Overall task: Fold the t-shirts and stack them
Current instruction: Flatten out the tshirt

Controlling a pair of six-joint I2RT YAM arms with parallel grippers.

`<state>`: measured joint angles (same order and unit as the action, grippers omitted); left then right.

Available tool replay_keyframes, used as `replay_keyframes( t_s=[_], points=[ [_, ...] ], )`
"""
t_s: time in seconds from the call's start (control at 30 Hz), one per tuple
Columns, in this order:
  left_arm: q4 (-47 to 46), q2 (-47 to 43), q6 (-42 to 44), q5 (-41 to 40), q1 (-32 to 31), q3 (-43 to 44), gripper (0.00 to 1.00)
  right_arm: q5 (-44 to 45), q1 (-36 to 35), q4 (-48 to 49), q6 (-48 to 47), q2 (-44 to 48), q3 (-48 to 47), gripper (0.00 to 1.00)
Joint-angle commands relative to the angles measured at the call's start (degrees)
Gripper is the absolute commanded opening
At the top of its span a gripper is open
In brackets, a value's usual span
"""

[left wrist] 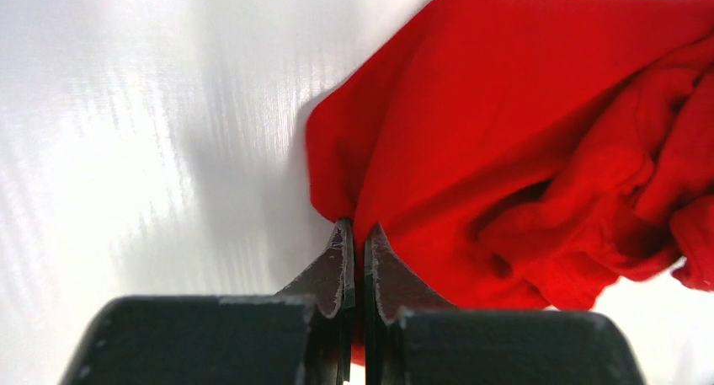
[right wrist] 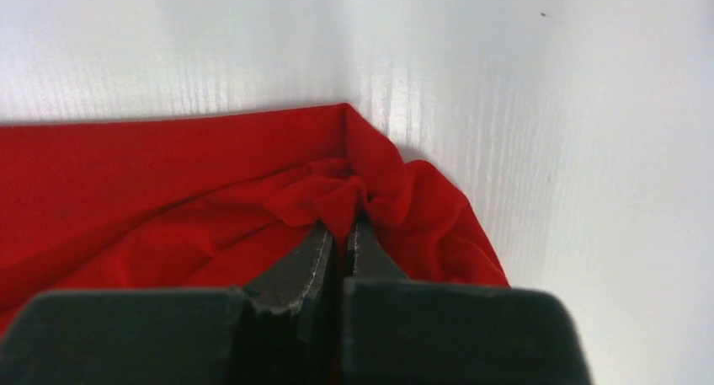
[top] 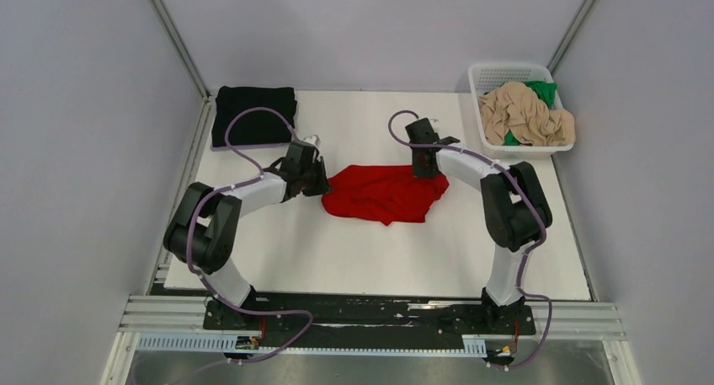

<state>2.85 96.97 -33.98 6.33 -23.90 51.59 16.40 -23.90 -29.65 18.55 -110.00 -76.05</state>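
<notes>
Red t-shirt [top: 383,195]: crumpled, middle of the table [top: 354,259]
Left claw [left wrist: 357,230]: clenched on its left edge
Right claw [right wrist: 339,231]: clenched on a bunched far-right fold
Risk: thin pinches may slip, or trap two layers

Left gripper [top: 322,183] and right gripper [top: 423,168] at opposite edges of a crumpled red shirt [top: 386,195], centre of table [top: 354,259]; folded black shirt [top: 253,114] at far-left corner, basket [top: 505,70] far-right.

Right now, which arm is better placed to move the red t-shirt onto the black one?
Left, likely. The left hand pinches the bright red cloth t-shirt at its left edge, with the folded black cloth t-shirt just beyond; the right hand grips the side nearer the white plastic basket.
</notes>
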Motion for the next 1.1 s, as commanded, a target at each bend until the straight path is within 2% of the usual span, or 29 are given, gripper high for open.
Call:
replay_keyframes(
  t_s=[0.0, 0.13, 0.27, 0.43, 0.53, 0.73, 0.8, 0.87, 1.07],
  points=[
    [2.4, -10.3, 4.5, -5.0, 0.0, 2.9, 0.00, 6.0, 0.3, 6.5, 0.4, 12.2, 3.7, 0.00],
    [5.5, -20.8, 7.3, -8.7, -0.1, 4.3, 0.00, 3.5, 0.3, 12.9, -2.9, 26.4, 8.4, 0.00],
    [6.9, -33.1, 10.8, -10.8, -0.4, 5.6, 0.00, -4.5, 0.2, 19.1, -6.4, 42.1, 13.4, 0.00],
    [7.8, -47.1, 14.1, -11.4, -0.4, 8.1, 0.00, -15.1, 0.2, 21.3, -9.4, 58.5, 14.9, 0.00],
    [7.7, -53.3, 15.6, -12.5, -0.5, 10.3, 0.00, -23.4, 0.2, 21.4, -10.7, 65.6, 14.2, 0.00],
    [3.8, -63.3, 16.8, -5.8, -0.4, 13.2, 0.00, -39.5, 0.2, 20.8, -8.5, 74.9, 12.2, 0.00],
    [3.6, -63.9, 16.8, -5.4, -0.5, 13.7, 0.00, -39.7, 0.1, 19.9, -8.2, 76.5, 12.2, 0.00],
    [4.2, -63.2, 16.9, -5.9, -0.4, 13.9, 0.00, -35.7, 0.2, 18.3, -8.3, 76.9, 12.5, 0.00],
    [6.4, -58.4, 14.8, -15.2, -0.4, 9.2, 0.00, -23.8, 0.1, 12.9, -6.6, 73.6, 17.0, 0.00]
  ],
)
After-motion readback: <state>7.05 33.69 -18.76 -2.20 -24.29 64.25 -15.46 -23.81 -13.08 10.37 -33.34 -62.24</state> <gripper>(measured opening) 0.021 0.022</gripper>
